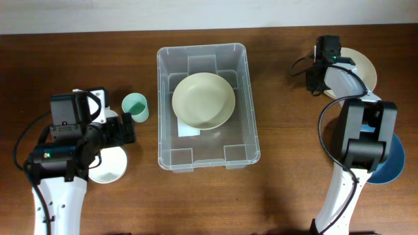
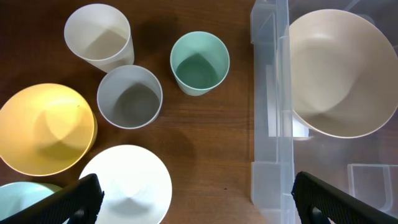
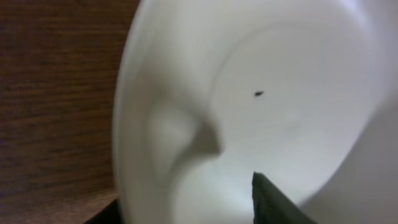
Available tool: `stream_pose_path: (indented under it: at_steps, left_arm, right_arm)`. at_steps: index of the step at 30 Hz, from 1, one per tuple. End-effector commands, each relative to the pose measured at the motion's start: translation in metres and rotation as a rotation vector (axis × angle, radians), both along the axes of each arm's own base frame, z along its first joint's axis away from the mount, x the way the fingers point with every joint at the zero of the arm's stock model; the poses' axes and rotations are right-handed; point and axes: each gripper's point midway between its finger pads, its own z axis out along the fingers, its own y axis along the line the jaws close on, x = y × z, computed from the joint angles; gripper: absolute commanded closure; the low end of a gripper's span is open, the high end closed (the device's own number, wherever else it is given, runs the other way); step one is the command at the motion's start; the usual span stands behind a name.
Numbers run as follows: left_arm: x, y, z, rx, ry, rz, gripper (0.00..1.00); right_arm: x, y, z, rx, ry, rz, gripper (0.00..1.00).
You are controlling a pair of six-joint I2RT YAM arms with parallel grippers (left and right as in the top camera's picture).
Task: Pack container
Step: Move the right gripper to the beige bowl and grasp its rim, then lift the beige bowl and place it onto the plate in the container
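The clear plastic container (image 1: 251, 140) stands at the table's middle with a cream bowl (image 1: 203, 100) inside it; its left wall (image 2: 268, 143) and the bowl (image 2: 339, 71) also show in the left wrist view. My left gripper (image 1: 130, 127) is open and empty left of the container, and in its own view (image 2: 196, 202) its fingers have a white bowl, some table and the container's left wall between them. My right gripper (image 1: 322, 65) is at the far right on the left rim of a white bowl (image 1: 362, 65). In the right wrist view its fingers (image 3: 186, 208) close across that bowl's rim (image 3: 161, 124), one inside and one outside.
Left of the container stand a green cup (image 2: 199, 62), a grey cup (image 2: 129, 96) and a white cup (image 2: 98, 36). Beside them are a yellow bowl (image 2: 46, 127), a white bowl (image 2: 127, 183) and a pale green bowl (image 2: 18, 199). A blue dish (image 1: 394, 163) lies under the right arm.
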Motion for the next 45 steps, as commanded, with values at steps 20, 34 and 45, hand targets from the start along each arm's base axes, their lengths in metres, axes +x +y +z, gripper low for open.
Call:
stream_pose_path:
  at_steps: [20, 34, 45]
  left_arm:
    - [0.004, -0.001, 0.010, -0.012, -0.027, 0.003, 0.01]
    - [0.003, -0.001, 0.009, -0.012, -0.026, 0.003, 0.01]
    - [0.003, 0.004, 0.009, 0.012, -0.024, 0.021, 0.01]
  right_arm:
    - [0.008, -0.007, -0.003, -0.017, -0.034, -0.016, 0.96]
    - [0.036, 0.011, 0.135, -0.072, -0.284, 0.066, 0.96]
    - [-0.040, 0.227, 0.267, 0.020, -0.355, 0.770, 0.96]
